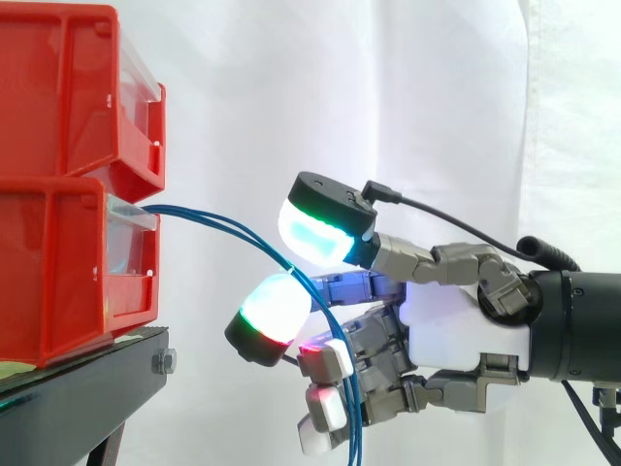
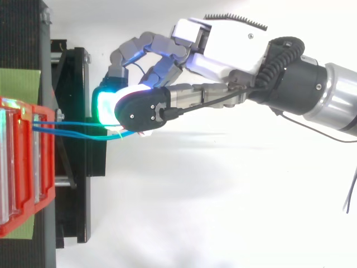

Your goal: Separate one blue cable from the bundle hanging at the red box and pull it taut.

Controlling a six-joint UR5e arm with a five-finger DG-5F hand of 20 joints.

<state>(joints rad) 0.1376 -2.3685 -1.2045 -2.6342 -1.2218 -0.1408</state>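
Both blue cables (image 1: pixel 204 216) hang loose past curled fingers (image 1: pixel 277 311), near lower bin (image 1: pixel 58 272). Thin, limp, light, probably slippery: I'd pinch one strand firmly between pads.

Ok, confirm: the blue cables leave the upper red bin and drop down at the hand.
Wrong. The side view shows the blue cables leaving the lower red bin; they do drop down at the hand.

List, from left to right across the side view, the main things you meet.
Stacked red bins → blue cables leaving the lower bin → hand → the arm's black wrist.
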